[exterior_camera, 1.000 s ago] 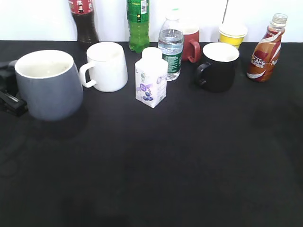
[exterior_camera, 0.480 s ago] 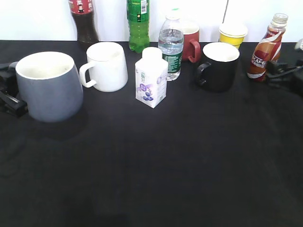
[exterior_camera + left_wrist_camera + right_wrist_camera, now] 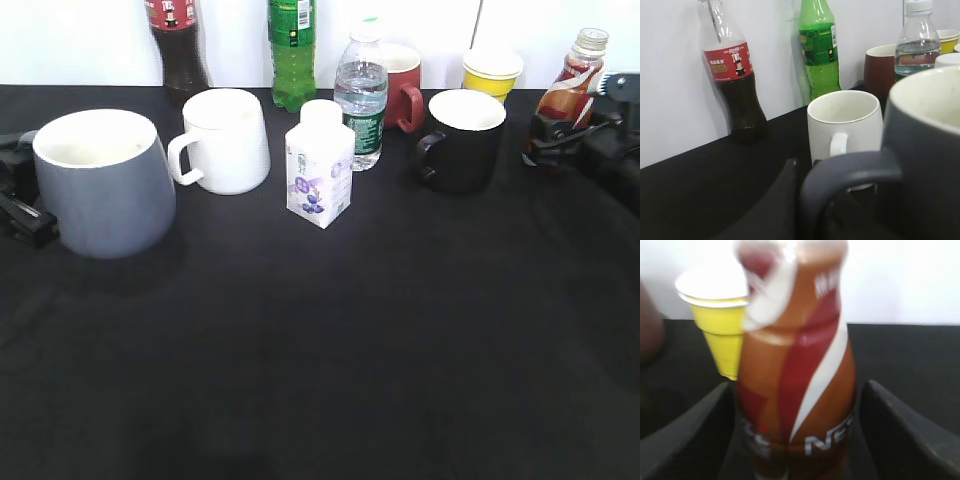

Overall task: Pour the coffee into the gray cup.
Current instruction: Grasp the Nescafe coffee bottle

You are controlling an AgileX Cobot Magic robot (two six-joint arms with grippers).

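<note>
Coffee bottle: you are looking at the coffee bottle (image 3: pixel 568 95) standing upright at the far right of the table (image 3: pixel 330 340), just right of the black mug (image 3: pixel 462 140), with its cap off.
Right gripper: your right gripper (image 3: pixel 572 135) is sitting around the bottle's lower body; in the right wrist view the fingers (image 3: pixel 687 432) are spread on either side of the coffee bottle (image 3: pixel 797 370), a gap showing on the right, so nothing is being squeezed yet.
Gray cup: the gray cup (image 3: pixel 102 180) is waiting at the far left, well apart from the bottle, its inside looking empty.
Left gripper: you are seeing the left gripper (image 3: pixel 22 205) at the cup's handle (image 3: pixel 845 175); it is pinching the handle.
Progress: you are getting ready to grasp the bottle; gripping, lifting, carrying across and pouring are all remaining.
</note>
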